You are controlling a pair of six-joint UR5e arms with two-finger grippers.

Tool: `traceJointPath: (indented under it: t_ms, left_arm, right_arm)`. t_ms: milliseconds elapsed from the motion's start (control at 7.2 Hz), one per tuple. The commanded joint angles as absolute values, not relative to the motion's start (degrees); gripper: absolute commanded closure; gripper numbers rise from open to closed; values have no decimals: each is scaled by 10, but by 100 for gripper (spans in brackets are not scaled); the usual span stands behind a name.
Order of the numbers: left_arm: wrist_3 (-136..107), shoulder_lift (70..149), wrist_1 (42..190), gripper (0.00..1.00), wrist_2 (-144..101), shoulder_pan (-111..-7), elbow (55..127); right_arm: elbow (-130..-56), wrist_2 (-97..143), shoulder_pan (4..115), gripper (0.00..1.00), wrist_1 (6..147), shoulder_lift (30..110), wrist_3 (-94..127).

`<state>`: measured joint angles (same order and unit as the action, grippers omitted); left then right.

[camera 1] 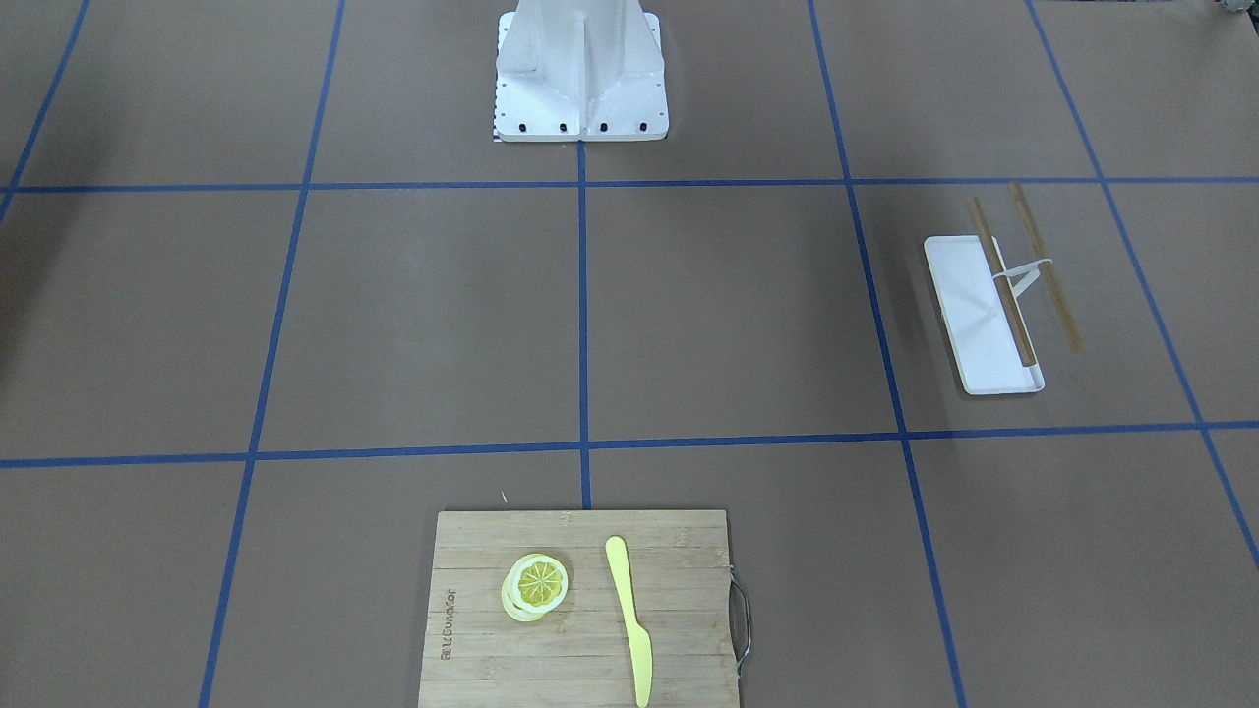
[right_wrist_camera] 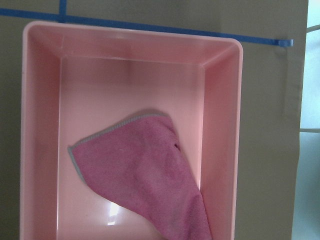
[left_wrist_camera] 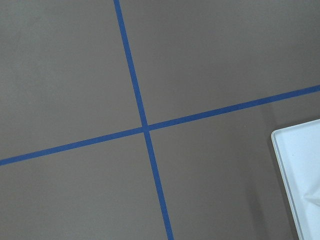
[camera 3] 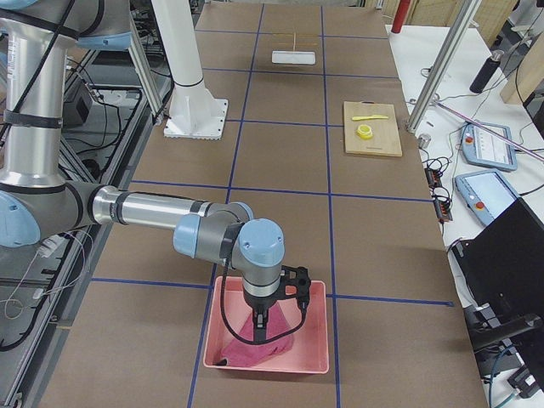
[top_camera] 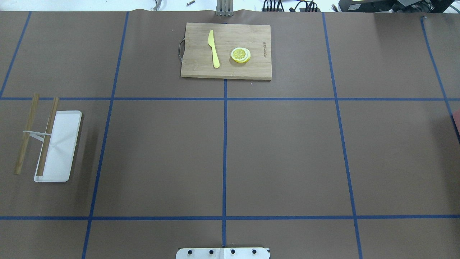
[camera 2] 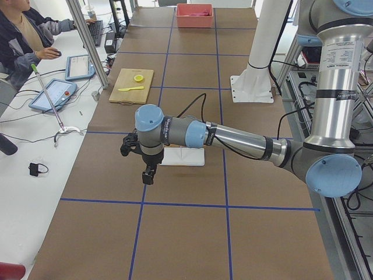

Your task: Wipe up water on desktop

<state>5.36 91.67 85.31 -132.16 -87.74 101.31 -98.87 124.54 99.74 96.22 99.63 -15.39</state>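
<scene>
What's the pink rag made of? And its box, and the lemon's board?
The pink rag looks like fuzzy terry or microfibre cloth, with a stitched grey hem. The pink box seems glossy plastic: light glints on its floor. The board looks like bamboo, in pale strips.

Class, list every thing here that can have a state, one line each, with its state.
Cloth: crumpled, lying in the bin.
Knife: flat on the cutting board.
Lemon slices: stacked on that board.
Left gripper: over the desktop; open or shut unclear.
Right gripper: over the bin; open or shut unclear.
</scene>
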Motion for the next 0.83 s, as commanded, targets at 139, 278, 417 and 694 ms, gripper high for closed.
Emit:
traceJointPath:
  t_ms: [139,278,417,694]
  left_arm:
    - [52,915,851,2,-1324,-879,1003]
    - [51,919,852,2,-1323,-884,987]
    - [24,929,854,2,-1324,-886,986]
    - [-24,928,858,2,-1325,-889,975]
  right_arm:
    - [-984,1245,922,0,961,955,-51]
    - [-982,1245,913,0,958,947,-49]
    - [-986,1245,913,0,957,940,-50]
    - [-985,1275,912,0,959,941,-50]
